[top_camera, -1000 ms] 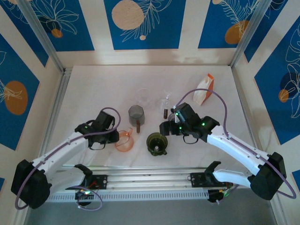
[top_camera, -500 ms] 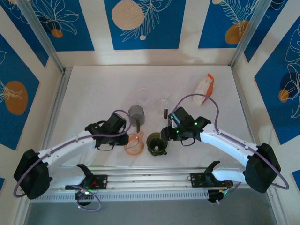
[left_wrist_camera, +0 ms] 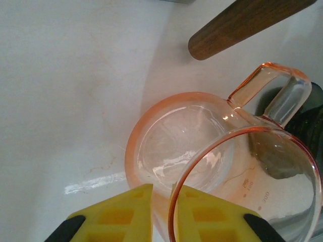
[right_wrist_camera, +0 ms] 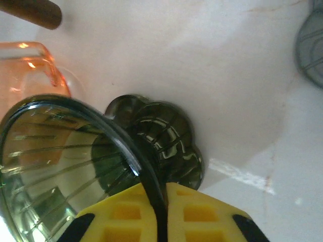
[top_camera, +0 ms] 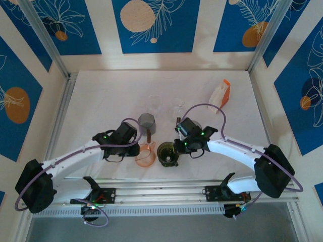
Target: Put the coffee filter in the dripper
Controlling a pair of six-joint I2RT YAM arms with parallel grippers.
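1. Top view: I see the dark green dripper (top_camera: 168, 154) low in the centre of the white table (top_camera: 101, 101), with the orange glass jug (top_camera: 145, 155) just beside it on the left. The left gripper (top_camera: 135, 150) sits at the jug's left rim and the right gripper (top_camera: 177, 147) at the dripper's right rim. A grey cup (top_camera: 147, 122) stands just above them. A white and orange packet (top_camera: 220, 96) stands in the upper right; I cannot tell if it holds the filter.
2. Left wrist view: the left gripper (left_wrist_camera: 162, 194) is clamped on the jug (left_wrist_camera: 186, 146) rim, at bottom centre.
3. Right wrist view: the right gripper (right_wrist_camera: 157, 194) jaws pinch the dripper (right_wrist_camera: 161, 141) rim at bottom centre, with the jug (right_wrist_camera: 25, 65) at upper left.
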